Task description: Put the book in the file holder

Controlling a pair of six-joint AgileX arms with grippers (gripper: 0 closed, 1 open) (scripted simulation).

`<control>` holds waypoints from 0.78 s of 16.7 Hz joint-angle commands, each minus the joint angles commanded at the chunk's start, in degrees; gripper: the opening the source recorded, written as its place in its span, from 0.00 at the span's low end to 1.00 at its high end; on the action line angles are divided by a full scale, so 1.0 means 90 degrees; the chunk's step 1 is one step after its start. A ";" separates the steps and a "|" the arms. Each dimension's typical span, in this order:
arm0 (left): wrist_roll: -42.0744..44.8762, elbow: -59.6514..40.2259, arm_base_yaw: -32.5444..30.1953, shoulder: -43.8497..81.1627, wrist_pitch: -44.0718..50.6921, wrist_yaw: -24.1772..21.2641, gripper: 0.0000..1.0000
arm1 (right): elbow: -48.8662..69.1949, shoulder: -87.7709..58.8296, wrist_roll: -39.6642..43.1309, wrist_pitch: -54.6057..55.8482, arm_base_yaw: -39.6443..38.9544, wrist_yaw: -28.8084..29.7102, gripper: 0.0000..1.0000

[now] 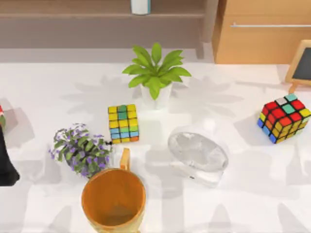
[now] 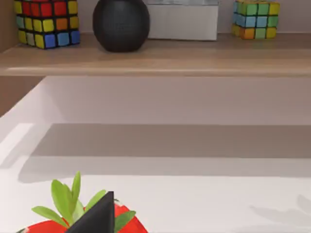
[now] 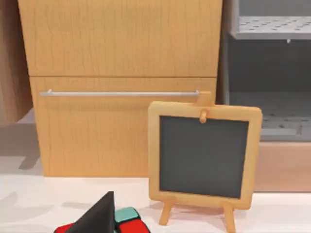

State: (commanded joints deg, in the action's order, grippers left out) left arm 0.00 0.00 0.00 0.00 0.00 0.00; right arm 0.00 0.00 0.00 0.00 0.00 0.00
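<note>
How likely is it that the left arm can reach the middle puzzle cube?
Probably yes, from above: nothing covers the puzzle cube, though the purple-flowered plant stands between it and the left arm at the left edge.

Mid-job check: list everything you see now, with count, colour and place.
book: one, white with teal edges, back shelf
puzzle cubes: four, multicoloured; table centre, table right, two on the shelf
leafy plant: one, green, white pot, back centre
flowering plant: one, purple, left
mug: one, orange, front
glass bowl: one, clear, centre
chalkboard: one, wood-framed, right
cabinet: one, wooden, back right
left gripper: dark, table's left edge
right gripper: dark, near right cube
</note>
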 joint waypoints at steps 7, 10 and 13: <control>0.0000 0.0000 0.0000 0.0000 0.0000 0.0000 1.00 | 0.0825 -0.0964 -0.0002 0.0438 -0.0460 0.0230 1.00; 0.0000 0.0000 0.0000 0.0000 0.0000 0.0000 1.00 | 0.1879 -0.2266 0.0022 0.0901 -0.0983 0.0587 1.00; 0.0000 0.0000 0.0000 0.0000 0.0000 0.0000 1.00 | 0.3218 -0.3942 0.0060 0.1431 -0.1618 0.1079 1.00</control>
State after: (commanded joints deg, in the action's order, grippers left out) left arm 0.00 0.00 0.00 0.00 0.00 0.00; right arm 28.96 -35.48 0.54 12.88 -14.56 9.71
